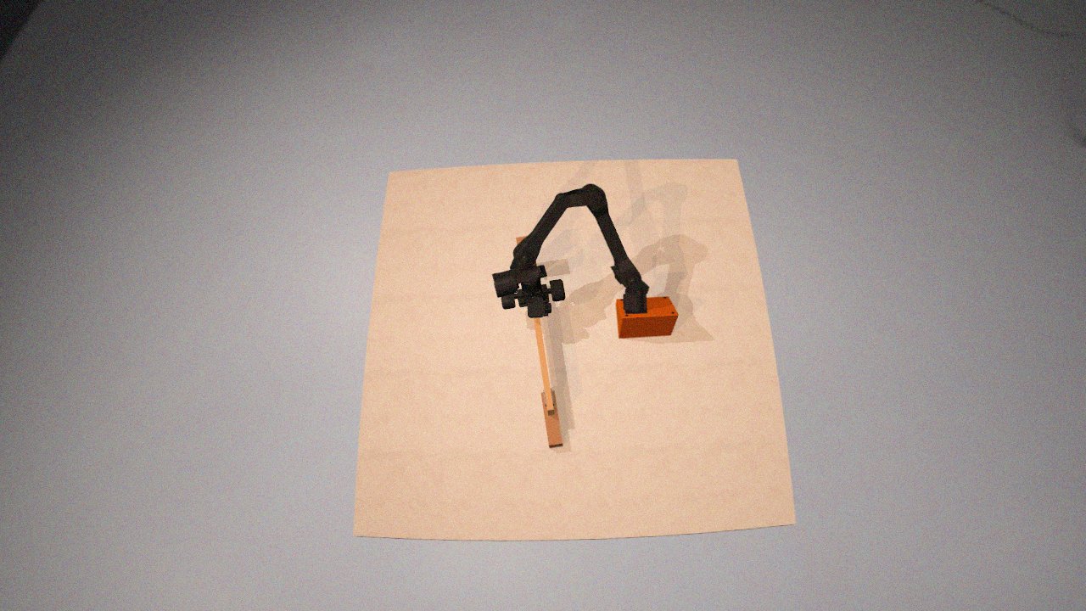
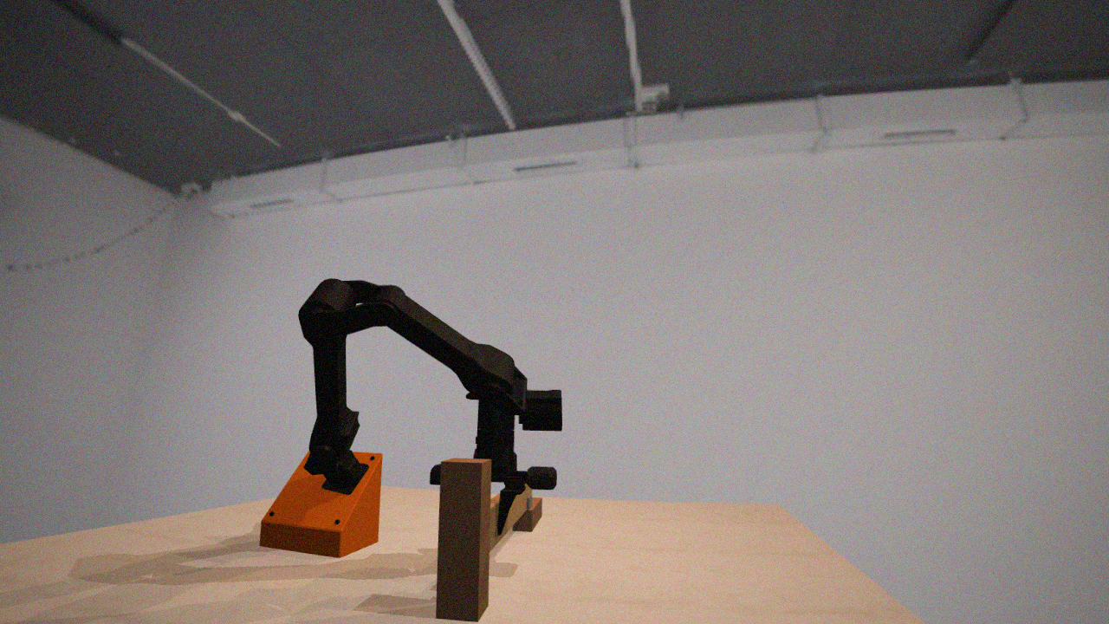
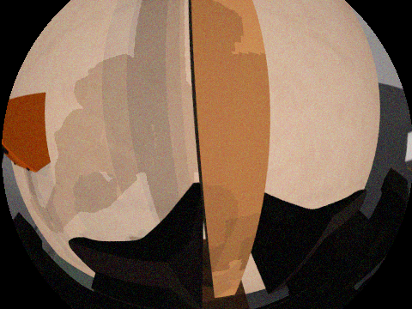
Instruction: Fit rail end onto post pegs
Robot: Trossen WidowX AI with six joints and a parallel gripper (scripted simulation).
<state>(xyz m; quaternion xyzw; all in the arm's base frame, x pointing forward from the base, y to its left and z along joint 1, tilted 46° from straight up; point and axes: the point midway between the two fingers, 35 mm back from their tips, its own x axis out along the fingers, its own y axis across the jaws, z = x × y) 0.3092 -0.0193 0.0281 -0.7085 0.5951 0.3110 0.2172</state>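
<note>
The long wooden rail (image 1: pixel 542 356) (image 3: pixel 229 120) runs across the table from the low footboard block (image 1: pixel 519 242) (image 2: pixel 534 515) towards the short dark wooden post (image 1: pixel 555 428) (image 2: pixel 463 535). In the exterior view the rail (image 2: pixel 494 518) shows just behind the post, lifted off the table. My gripper (image 1: pixel 534 301) (image 2: pixel 508 500) (image 3: pixel 214 186) is shut on the rail, nearer its near end, with one finger on each side. The post hides the pegs and the holes in the rail's end in the exterior view. From above, the rail's near end is hidden by the arm and gripper.
The arm's orange base (image 1: pixel 646 317) (image 2: pixel 321 512) (image 3: pixel 23 132) stands to the right of the rail on the pale wooden table (image 1: pixel 456 456) (image 2: pixel 697 566). The arm arches over from the base to the rail.
</note>
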